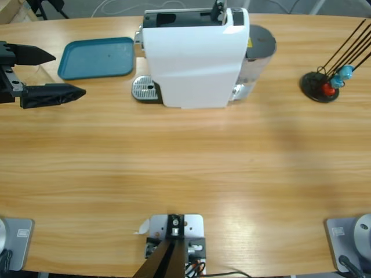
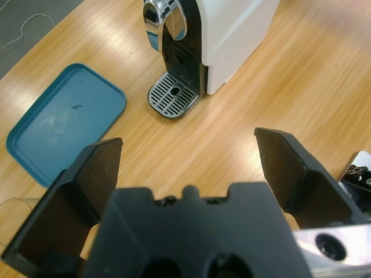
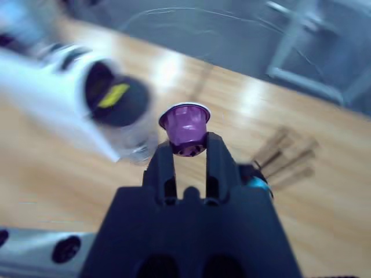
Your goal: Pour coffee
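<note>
Holding a purple capsule (image 3: 185, 130) pinched between the jaws of my right gripper (image 3: 186, 149), I carry it above the table, with the white coffee machine (image 1: 195, 58) below and to the left in that wrist view; this gripper does not show in the high view. My left gripper (image 1: 53, 74) hangs at the table's left edge, jaws spread wide and empty, just left of the teal tray (image 1: 95, 57). The machine's drip grate (image 2: 173, 94) is bare: no cup stands on it. No coffee is visible anywhere. I judge the task barely begun: the capsule is not yet loaded, and a cup, brewing and pouring all remain. A capsule rack (image 1: 323, 84) stands at far right.
</note>
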Robot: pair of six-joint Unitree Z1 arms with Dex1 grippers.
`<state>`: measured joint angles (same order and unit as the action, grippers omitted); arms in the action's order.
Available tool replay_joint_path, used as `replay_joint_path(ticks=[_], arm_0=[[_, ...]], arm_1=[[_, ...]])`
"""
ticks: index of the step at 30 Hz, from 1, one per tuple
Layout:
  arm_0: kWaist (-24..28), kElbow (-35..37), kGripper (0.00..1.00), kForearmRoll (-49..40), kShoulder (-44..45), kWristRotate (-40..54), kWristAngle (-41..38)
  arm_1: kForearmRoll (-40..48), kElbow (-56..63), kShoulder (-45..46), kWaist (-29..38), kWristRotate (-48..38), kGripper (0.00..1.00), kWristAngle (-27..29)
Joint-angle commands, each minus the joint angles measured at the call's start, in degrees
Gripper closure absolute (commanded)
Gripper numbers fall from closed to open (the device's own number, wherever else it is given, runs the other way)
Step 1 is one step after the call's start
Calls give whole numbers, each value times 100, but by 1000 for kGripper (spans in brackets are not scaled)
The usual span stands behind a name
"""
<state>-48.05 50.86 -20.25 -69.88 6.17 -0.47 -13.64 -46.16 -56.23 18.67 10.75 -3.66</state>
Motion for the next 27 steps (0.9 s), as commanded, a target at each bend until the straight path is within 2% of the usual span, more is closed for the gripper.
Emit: replay_joint_path(ticks=[1,5,9,16,22,27], arm_0=[[-126,-428,0,-133,555,-99,82],[-126,-468,0,-339,882,-99,89],[-126,-489,0,-485,989,-99,82],[-126,-566,0,-508,1082,-99,92],[-126,-573,0,-555,978,-204,319],[-126,-630,0,-536,915,-257,310]], arm_1=[[-471,-1132,-992,1364,1553,1000,-689],[-807,-2151,-1962,2269,1903,1000,-611],[-808,-2814,-2731,2587,1998,1000,-757],[-295,-3250,-3627,2607,2086,1000,-1490],[-262,-3563,-4163,2563,2388,1000,-1548],[-267,-3944,-4603,2533,2520,1000,-1116]])
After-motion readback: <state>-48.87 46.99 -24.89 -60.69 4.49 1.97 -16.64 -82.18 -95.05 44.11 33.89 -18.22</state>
